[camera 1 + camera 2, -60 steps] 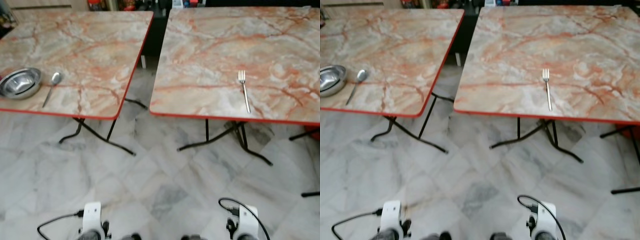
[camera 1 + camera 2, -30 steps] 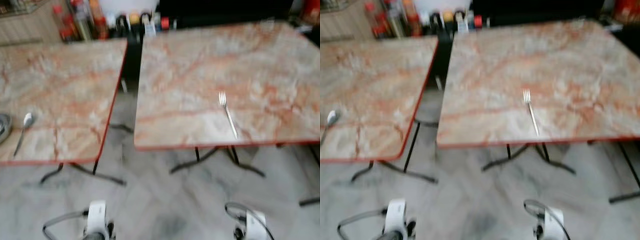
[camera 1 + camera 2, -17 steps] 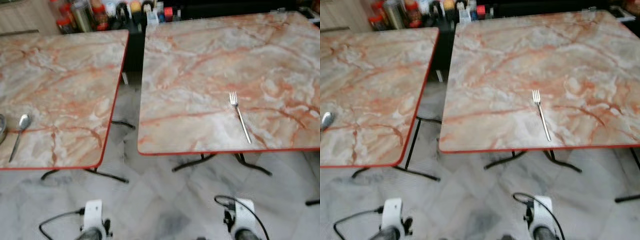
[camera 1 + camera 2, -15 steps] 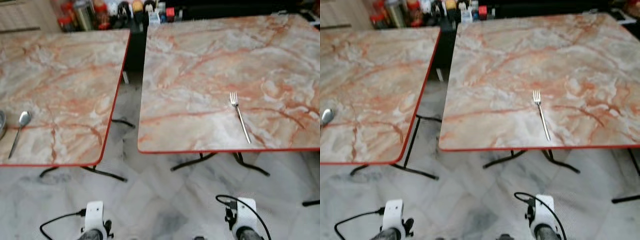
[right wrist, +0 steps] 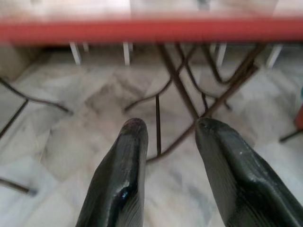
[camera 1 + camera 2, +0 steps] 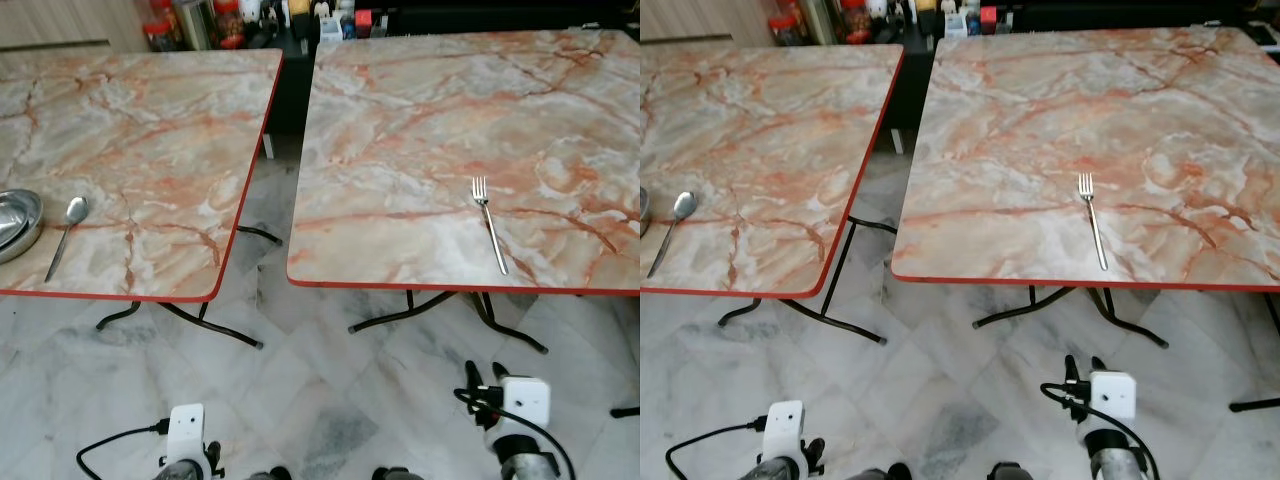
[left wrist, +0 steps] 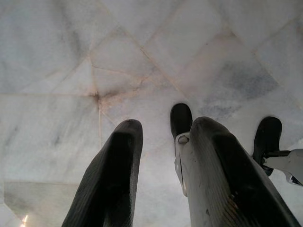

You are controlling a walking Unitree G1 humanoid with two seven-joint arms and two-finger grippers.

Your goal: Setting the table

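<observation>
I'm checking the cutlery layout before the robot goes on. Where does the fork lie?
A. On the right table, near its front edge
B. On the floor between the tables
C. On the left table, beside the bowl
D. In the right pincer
A: the fork lies alone on the right table, near its front red edge, while the spoon and bowl sit on the left table.

The two folding tables, left (image 6: 150, 130) and right (image 6: 450, 120), have smooth, softly glossy tops in an orange-veined marble pattern (edged in red trim) on thin black metal legs. The fork (image 6: 489, 237), spoon (image 6: 65, 234) and bowl (image 6: 12, 222) are shiny bare metal. The floor (image 6: 320, 380) is polished grey-white marble tile, and the grippers' fingers (image 5: 118, 189) look like dark, slightly glossy plastic.
</observation>
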